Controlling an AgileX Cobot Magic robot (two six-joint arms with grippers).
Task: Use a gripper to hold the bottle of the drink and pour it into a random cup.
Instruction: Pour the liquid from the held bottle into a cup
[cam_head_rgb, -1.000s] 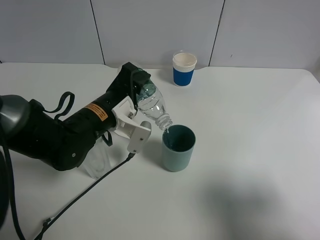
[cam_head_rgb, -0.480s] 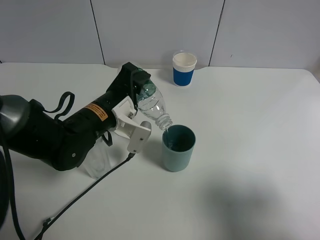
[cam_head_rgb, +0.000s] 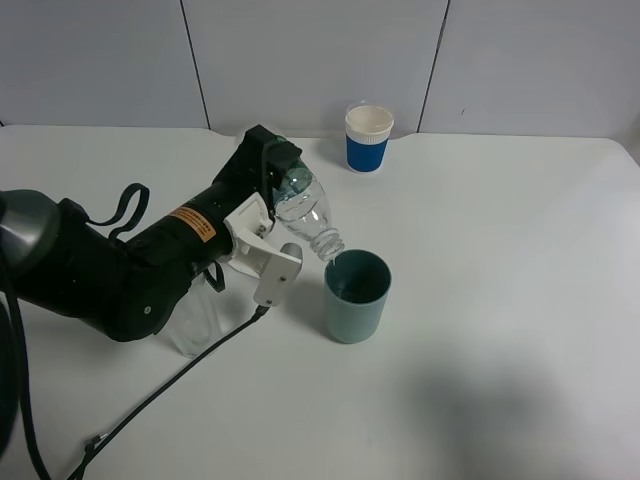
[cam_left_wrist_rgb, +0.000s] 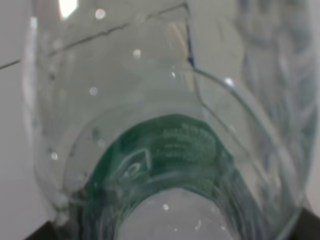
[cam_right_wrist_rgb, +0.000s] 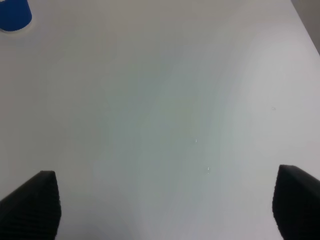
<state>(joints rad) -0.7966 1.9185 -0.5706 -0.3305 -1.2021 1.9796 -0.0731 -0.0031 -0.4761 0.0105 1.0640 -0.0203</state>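
Pinching the bottle (cam_head_rgb: 305, 212) across its body, your left tool (cam_head_rgb: 278, 215) had its jaws pressed onto the clear plastic, one dark finger on each side. The bottle lay tilted well past level. Its long axis ran from the base, up and back at the tool, down to the ribbed neck, which pointed at the teal cup (cam_head_rgb: 356, 297). The open mouth sat just over the cup's rim on the side facing the arm, and that is the relation your coming move turned on. Roll the wrist the wrong way and the mouth would swing off the rim. You could not tell from the high view whether any liquid was running, and the left wrist camera showed only the bottle's wall and green label, pressed up close.

Your left arm was the one at the cup. Your right tool (cam_right_wrist_rgb: 162, 200) hung apart from it all, jaws spread and empty over bare worktop (cam_head_rgb: 500, 250).

The worktop was white, matte and flat. The blue paper cup (cam_head_rgb: 367, 140) stood well behind the teal cup, near the grey wall panels (cam_head_rgb: 320, 60). The clear tumbler (cam_head_rgb: 195, 320) stood close under your left arm, and I judged it the thing to mind when you righted the bottle. A black cable (cam_head_rgb: 170, 390) trailed across the front of the worktop.
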